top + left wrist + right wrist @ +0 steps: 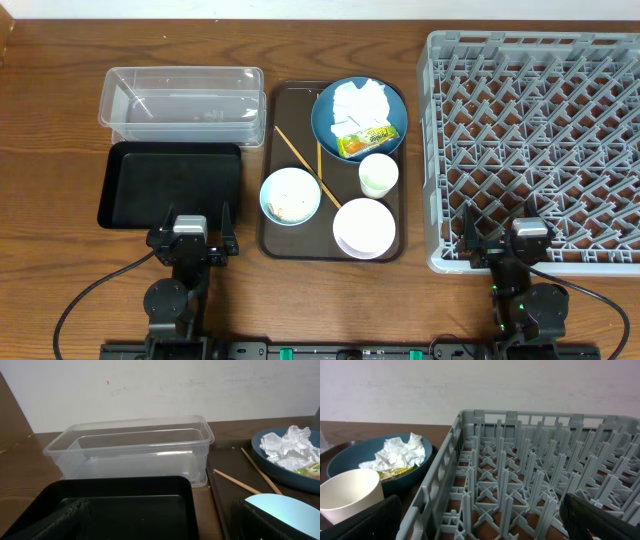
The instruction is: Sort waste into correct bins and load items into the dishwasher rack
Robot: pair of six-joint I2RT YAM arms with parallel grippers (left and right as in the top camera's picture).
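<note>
White crumpled paper napkins [360, 100] lie on the large dark blue plate [325, 128]; we judge them light and soft, so we would pinch a raised fold. Left gripper [196, 220] and right gripper [505, 228] have jaws wide, empty.

overhead: high up, looks straight down.
left wrist: low, close to the clear tub [132, 452].
right wrist: low, close to the grey rack [520, 475].
shared: blue plate [280, 476] [350, 464].

Grey rack [530, 140], dark blue plate [324, 128]
</note>
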